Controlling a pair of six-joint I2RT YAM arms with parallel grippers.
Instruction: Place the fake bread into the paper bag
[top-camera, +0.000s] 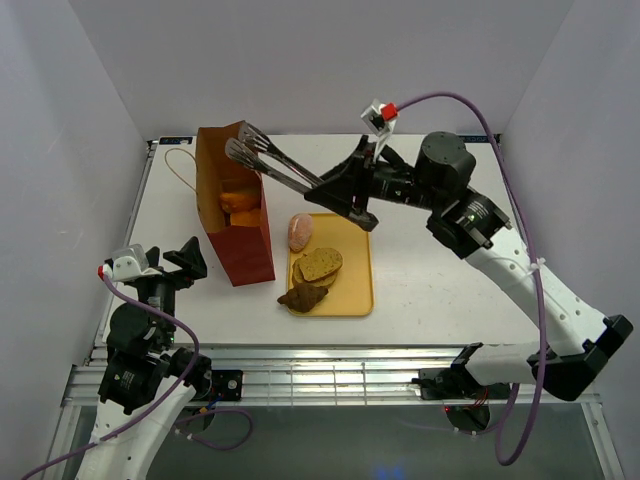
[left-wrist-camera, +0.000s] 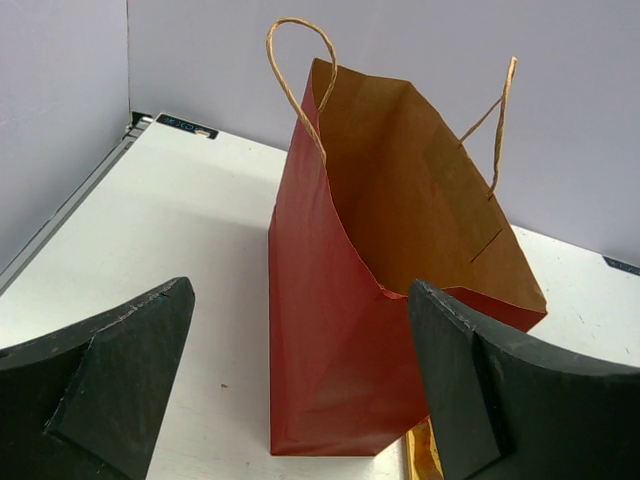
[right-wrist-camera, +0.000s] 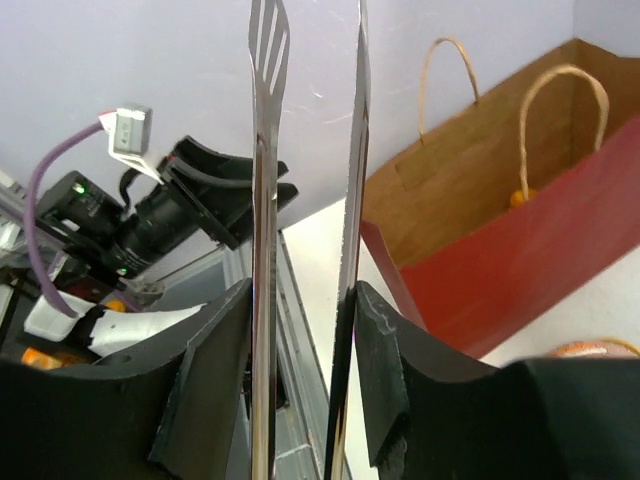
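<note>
The reddish-brown paper bag (top-camera: 240, 235) stands open at the table's left and fills the left wrist view (left-wrist-camera: 340, 340). Orange bread (top-camera: 241, 204) lies inside it and also shows in the right wrist view (right-wrist-camera: 518, 198). A pink oval roll (top-camera: 300, 232), speckled slices (top-camera: 320, 265) and a brown croissant (top-camera: 303, 296) lie on the yellow tray (top-camera: 355, 295). My right gripper (top-camera: 345, 195) is shut on silver tongs (top-camera: 275, 165). The tongs' tips are apart and empty above the bag's mouth (right-wrist-camera: 265, 150). My left gripper (top-camera: 185, 262) is open and empty beside the bag's near left side (left-wrist-camera: 300, 390).
The bag's cord handles (left-wrist-camera: 295, 85) stick up. The tray's corner (left-wrist-camera: 425, 455) is near the bag's base. Grey walls close in the table on three sides.
</note>
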